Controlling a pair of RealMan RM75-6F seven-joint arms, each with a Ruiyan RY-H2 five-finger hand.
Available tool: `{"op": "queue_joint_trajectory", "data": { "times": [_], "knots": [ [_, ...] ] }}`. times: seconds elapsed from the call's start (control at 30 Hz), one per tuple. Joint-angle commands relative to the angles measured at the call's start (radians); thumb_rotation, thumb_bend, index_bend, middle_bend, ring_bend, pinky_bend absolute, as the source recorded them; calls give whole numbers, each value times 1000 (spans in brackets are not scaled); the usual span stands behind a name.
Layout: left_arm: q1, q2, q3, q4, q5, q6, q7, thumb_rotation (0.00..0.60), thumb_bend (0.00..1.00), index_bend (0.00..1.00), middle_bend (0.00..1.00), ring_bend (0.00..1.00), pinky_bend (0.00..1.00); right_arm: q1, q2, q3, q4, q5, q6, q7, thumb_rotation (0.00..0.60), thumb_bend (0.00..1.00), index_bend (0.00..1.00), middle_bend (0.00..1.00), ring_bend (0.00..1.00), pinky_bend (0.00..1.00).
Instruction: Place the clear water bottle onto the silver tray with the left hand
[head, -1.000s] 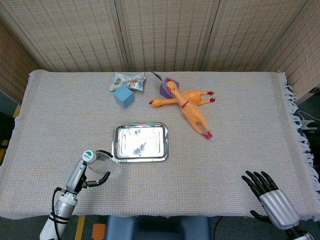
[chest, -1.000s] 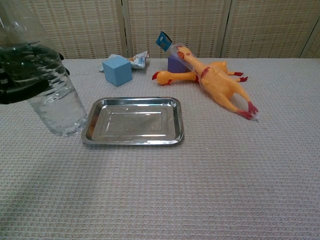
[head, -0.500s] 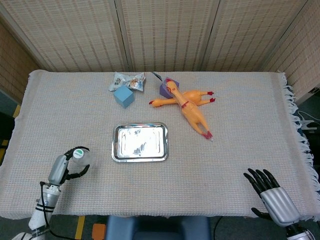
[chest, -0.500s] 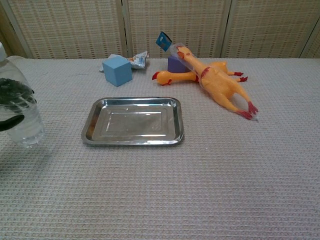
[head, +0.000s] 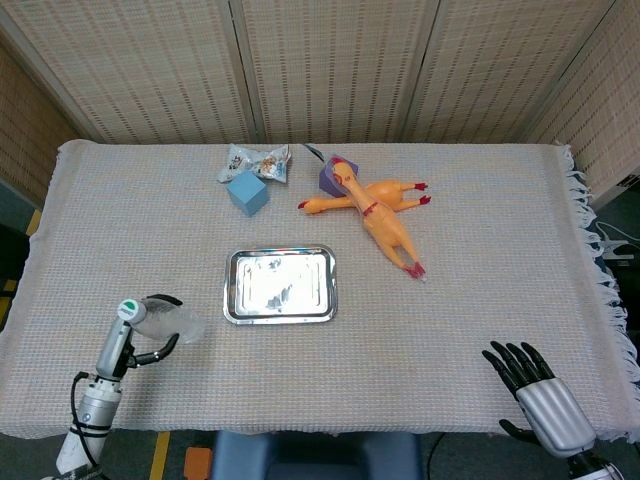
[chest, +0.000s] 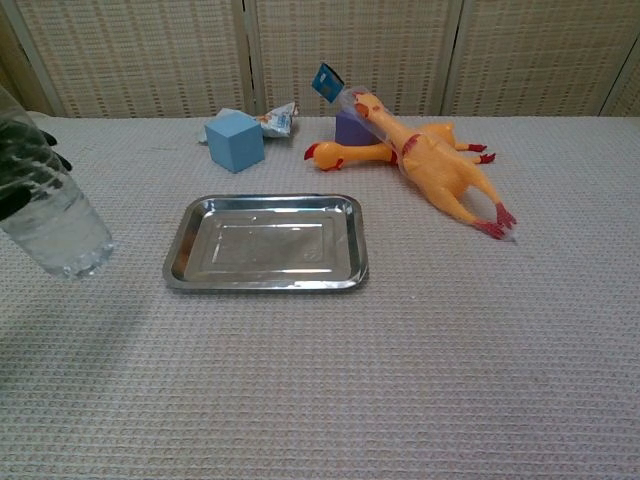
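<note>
Clear bottle (chest: 55, 225) gripped by left hand (head: 150, 325); right hand (head: 530, 385) spread, head view only.

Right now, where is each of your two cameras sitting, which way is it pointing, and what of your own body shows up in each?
Head view: high above the near table edge, looking steeply down at the whole table; shows the left hand gripping the clear water bottle, and the right hand, holding nothing, at lower right.
Chest view: low at the near edge, looking across toward the screen; only the left hand on the bottle shows, at the left edge.
Both share the silver tray, rubber chicken and blue cube.
</note>
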Motion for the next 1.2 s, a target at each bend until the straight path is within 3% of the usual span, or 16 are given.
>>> {"op": "queue_joint_trajectory", "data": {
  "times": [0.03, 0.13, 0.2, 0.3, 0.4, 0.63, 0.87, 1.2],
  "knots": [
    [-28, -36, 11, -20, 37, -21, 117, 600, 492, 414, 473, 307, 424, 2, 5, 2, 3, 2, 3, 13, 600, 68, 0, 0, 0, 0],
    [-56, -36, -63, 54, -28, -40, 146, 600, 493, 414, 473, 306, 421, 3, 8, 3, 4, 2, 5, 22, 600, 67, 0, 0, 0, 0],
    [-81, -28, -133, 134, -107, -74, 136, 600, 493, 414, 473, 304, 420, 2, 11, 3, 3, -1, 10, 25, 600, 67, 0, 0, 0, 0],
    [-108, -10, -195, 184, -208, -158, 85, 600, 492, 414, 473, 294, 412, 0, 10, 1, 4, -7, 14, 20, 600, 67, 0, 0, 0, 0],
    [-109, 21, -168, 90, -187, -189, 10, 600, 490, 415, 473, 287, 407, -1, 5, 1, 4, -9, 12, 9, 600, 67, 0, 0, 0, 0],
    [-136, -62, -67, -57, -73, -195, 127, 600, 491, 414, 469, 280, 399, -5, 11, -4, 3, -18, 24, 23, 600, 67, 0, 0, 0, 0],
    [-225, -173, -126, -26, -128, -277, 270, 600, 489, 405, 458, 266, 386, 2, 25, 3, 9, -5, 24, 64, 600, 68, 0, 0, 0, 0],
    [-328, -261, -193, 116, -178, -353, 271, 600, 488, 404, 457, 261, 381, 17, 28, 14, 3, 35, -14, 72, 600, 67, 0, 0, 0, 0]
  ]
}}
